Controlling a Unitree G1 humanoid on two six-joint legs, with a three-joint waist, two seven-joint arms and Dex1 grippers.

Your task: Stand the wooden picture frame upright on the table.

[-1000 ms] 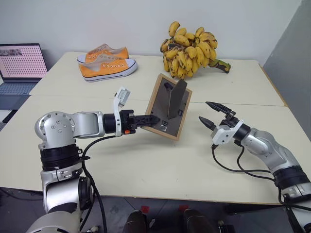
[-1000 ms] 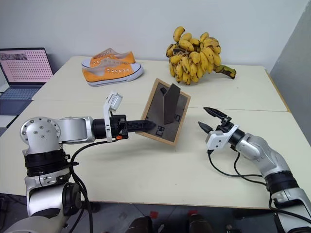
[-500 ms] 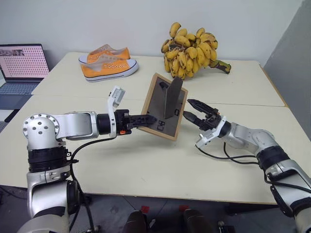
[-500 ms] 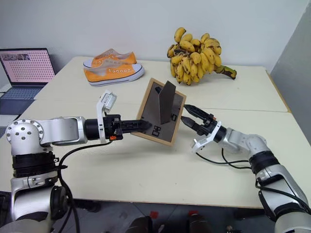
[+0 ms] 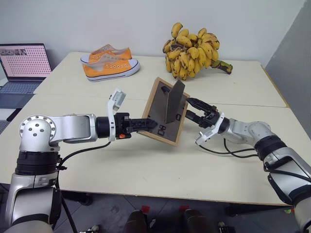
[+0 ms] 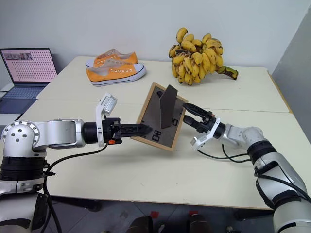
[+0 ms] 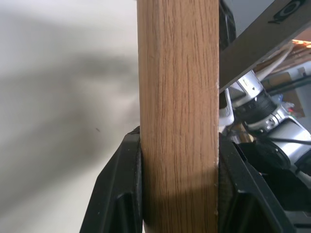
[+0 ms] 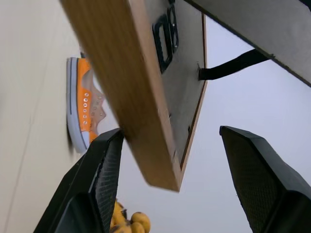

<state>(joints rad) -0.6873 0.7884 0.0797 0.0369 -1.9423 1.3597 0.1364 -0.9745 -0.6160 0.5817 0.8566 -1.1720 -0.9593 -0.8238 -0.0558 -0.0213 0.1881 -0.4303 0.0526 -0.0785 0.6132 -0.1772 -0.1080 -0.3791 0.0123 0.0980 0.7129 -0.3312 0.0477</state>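
The left gripper (image 5: 146, 123), reaching in from the near left, was clamped on the near-left edge of the wooden picture frame (image 5: 158, 114) and held it tilted in the air above the middle of the table (image 5: 146, 165), its dark grey back towards the robot and its hinged rear stand (image 5: 174, 100) swung out. From the right, the right gripper (image 5: 193, 108) had its two black fingers spread wide and empty, straddling the frame's right-hand edge without gripping it; the right wrist view showed the wooden rim passing between them. The step in hand appeared to be a two-handed set-up: one hand carrying, the other arriving to steady or adjust. The next move would likely call for the frame to be turned so its lower edge and the foot of the stand both met the tabletop, the stand spread far enough to prop it, before either hand let go. Beyond the frame, a pair of orange sneakers (image 5: 108, 64) lay at the far left and a large bunch of bananas (image 5: 193, 49) at the far middle, with a laptop (image 5: 19, 68) off the table's left end
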